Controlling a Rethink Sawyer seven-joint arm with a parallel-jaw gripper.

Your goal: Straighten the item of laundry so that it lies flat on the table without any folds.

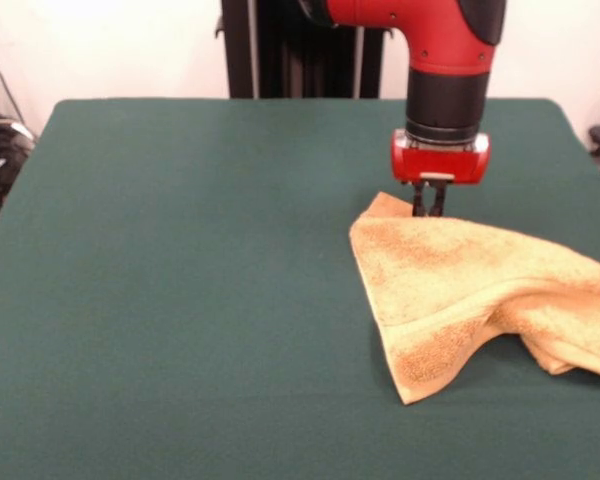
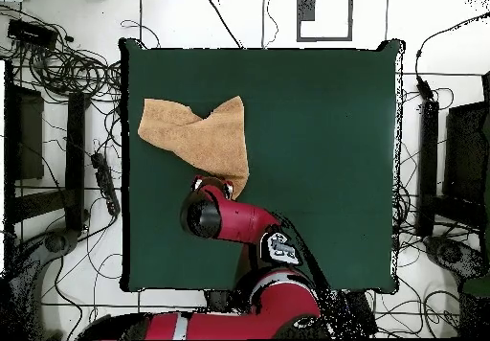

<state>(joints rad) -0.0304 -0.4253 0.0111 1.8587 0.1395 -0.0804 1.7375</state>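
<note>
I see the red and black arm's gripper (image 1: 429, 207) down at the far corner of the small orange-tan terry-cloth towel (image 1: 460, 285), its dark fingers nearly together and touching the cloth (whether they actually pinch it I cannot tell). The towel lies rumpled, one part folded over, near one side edge of the dark green cloth-covered table (image 1: 180, 300)

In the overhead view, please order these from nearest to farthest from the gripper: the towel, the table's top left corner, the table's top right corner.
1. The towel: its corner lies right at the gripper.
2. The table's top left corner: up and left of the towel.
3. The table's top right corner: far across the green cloth.
</note>
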